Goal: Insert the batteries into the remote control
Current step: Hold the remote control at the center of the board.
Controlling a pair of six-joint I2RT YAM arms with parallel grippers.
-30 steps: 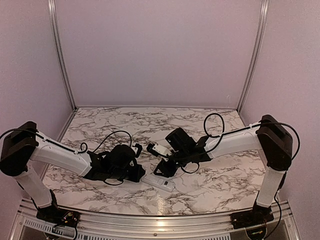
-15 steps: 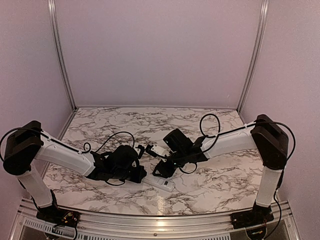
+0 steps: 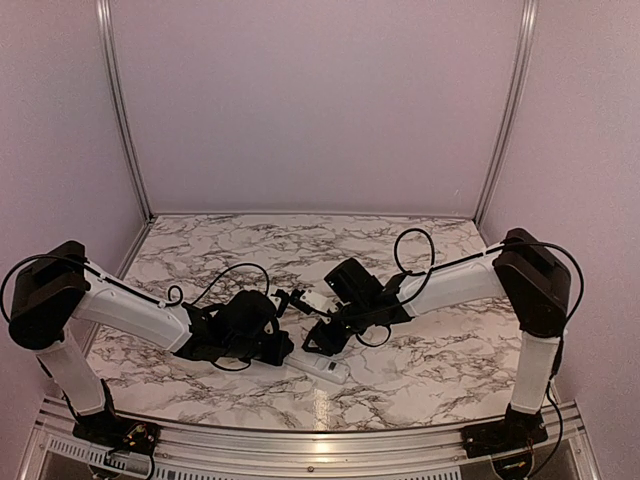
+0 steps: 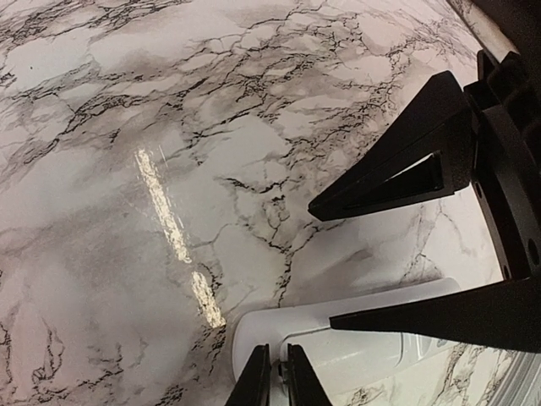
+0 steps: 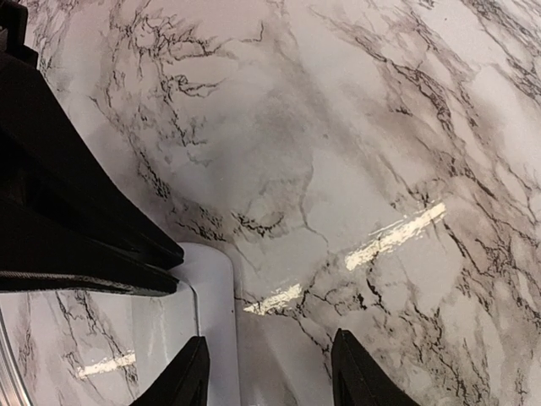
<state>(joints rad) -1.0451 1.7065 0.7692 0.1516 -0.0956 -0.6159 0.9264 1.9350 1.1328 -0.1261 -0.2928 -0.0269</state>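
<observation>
While the remote control (image 3: pixel 322 368) is lying flat on the table (image 3: pixel 430 370) toward its near edge, you are working both arms right over it, which is why they are crowding together there. At the remote control's left end, you are holding the left end effector (image 4: pixel 275 374) narrow. Its fingers are almost touching, with nothing visible between them, and the tips are sitting at the handset's rounded rim. I am judging that this is meant to steady the handset so it is not sliding under a push.

Just beyond the remote control, you are carrying the right end effector (image 5: pixel 270 342) wide. Its fingers are spread over bare marble and the handset's edge, and they are gripping nothing. That opening is suiting a pick-up or a reach onto the handset, though I cannot tell which. Whether the battery bay is facing up is also unclear.

The batteries are not showing in any view, so they are either hiding under the arms or lying out of frame. Farther beyond the remote control, the table is running back to the lilac rear wall (image 3: pixel 320 110).
</observation>
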